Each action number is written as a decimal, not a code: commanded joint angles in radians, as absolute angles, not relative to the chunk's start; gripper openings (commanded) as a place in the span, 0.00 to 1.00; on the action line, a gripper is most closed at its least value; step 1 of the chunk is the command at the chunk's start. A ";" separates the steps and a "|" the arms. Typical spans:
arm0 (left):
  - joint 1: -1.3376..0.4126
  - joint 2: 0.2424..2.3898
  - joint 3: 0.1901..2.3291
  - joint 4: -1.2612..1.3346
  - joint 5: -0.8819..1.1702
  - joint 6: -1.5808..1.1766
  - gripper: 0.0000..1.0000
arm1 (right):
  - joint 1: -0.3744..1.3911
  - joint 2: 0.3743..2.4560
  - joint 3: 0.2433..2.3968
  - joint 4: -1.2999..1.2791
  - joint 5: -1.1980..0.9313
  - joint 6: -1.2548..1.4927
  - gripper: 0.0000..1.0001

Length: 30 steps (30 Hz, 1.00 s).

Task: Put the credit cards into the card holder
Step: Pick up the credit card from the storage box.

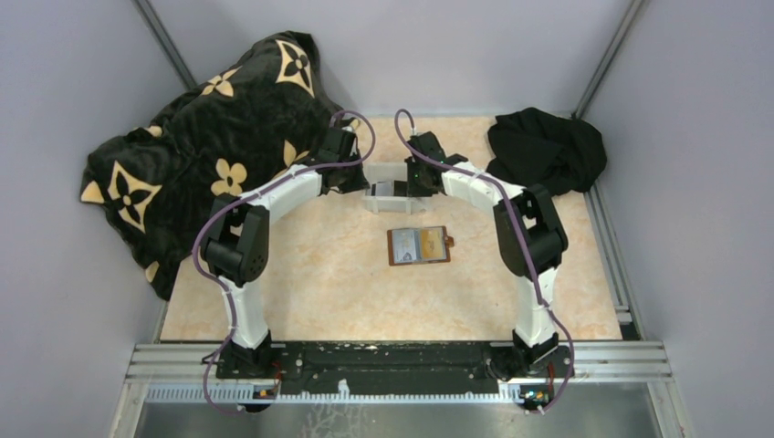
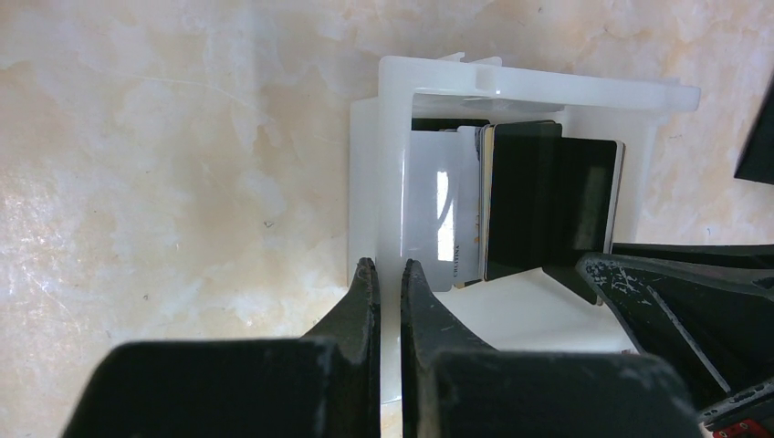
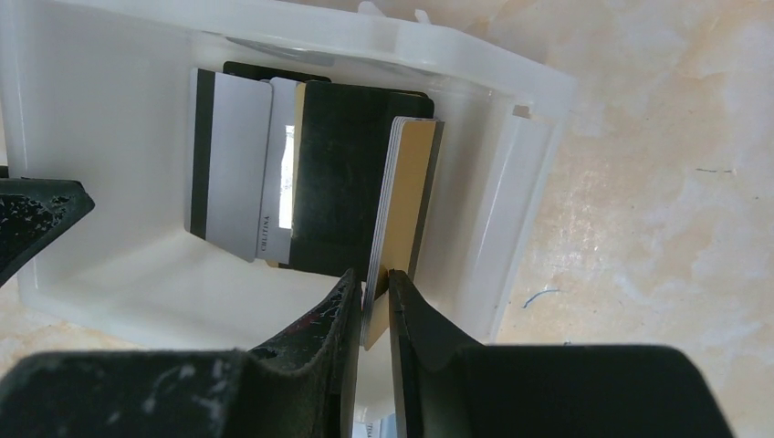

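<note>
- The right end effector (image 3: 372, 276) is closing on the lower edge of a gold-tan card (image 3: 408, 192). The card stands on edge at the right end of a row of credit cards (image 3: 347, 173) inside a white tray (image 3: 538, 137).
- The left end effector (image 2: 387, 266) is nearly closed, pinching the tray's side wall, apparently to steady it.
- The step in hand looks like drawing one card out of the tray.
- To do it well, lift straight up along the card's own plane, clear of the black card beside it and of the tray wall.
- The edge between the fingers looks layered, so more than one card may be caught; check this before carrying it off.
- The card holder (image 1: 419, 245) lies open and flat on the table (image 1: 310, 283), apart from the tray and nearer the arm bases.
- The table has a pale, peach-marbled surface.
- Plain grey walls (image 1: 55, 182) enclose the space.
- A black cushion (image 1: 210, 137) with gold flower motifs fills the far left corner.
- A black cloth (image 1: 546, 151) lies crumpled at the far right.
</note>
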<state>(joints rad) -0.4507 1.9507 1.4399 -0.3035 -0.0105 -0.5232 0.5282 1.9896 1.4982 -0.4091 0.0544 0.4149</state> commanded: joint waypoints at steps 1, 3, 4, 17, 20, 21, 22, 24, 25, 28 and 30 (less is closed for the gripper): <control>-0.440 2.023 1.413 -0.400 -0.053 -0.527 0.00 | 0.530 1.973 1.489 -0.412 0.034 0.429 0.18; -0.440 2.022 1.411 -0.400 -0.052 -0.527 0.00 | 0.531 1.984 1.492 -0.421 0.058 0.425 0.18; -0.440 2.022 1.409 -0.400 -0.051 -0.528 0.00 | 0.531 1.992 1.495 -0.425 0.074 0.419 0.18; -0.439 2.020 1.396 -0.396 -0.049 -0.528 0.00 | 0.530 1.984 1.499 -0.442 0.148 0.394 0.07; -0.440 2.020 1.394 -0.396 -0.050 -0.529 0.00 | 0.527 1.959 1.495 -0.439 0.137 0.398 0.07; -0.440 2.018 1.392 -0.396 -0.051 -0.529 0.00 | 0.526 1.951 1.494 -0.437 0.136 0.399 0.06; -0.439 2.018 1.391 -0.396 -0.052 -0.529 0.00 | 0.525 1.943 1.492 -0.435 0.136 0.400 0.06; -0.440 2.017 1.390 -0.396 -0.055 -0.530 0.00 | 0.521 1.928 1.488 -0.431 0.136 0.403 0.04; -0.439 2.016 1.390 -0.396 -0.055 -0.530 0.00 | 0.518 1.921 1.483 -0.424 0.135 0.403 0.02; -0.440 2.014 1.391 -0.396 -0.055 -0.528 0.00 | 0.511 1.896 1.466 -0.396 0.120 0.401 0.00; -0.440 2.008 1.394 -0.398 -0.057 -0.527 0.00 | 0.498 1.878 1.447 -0.368 0.100 0.400 0.00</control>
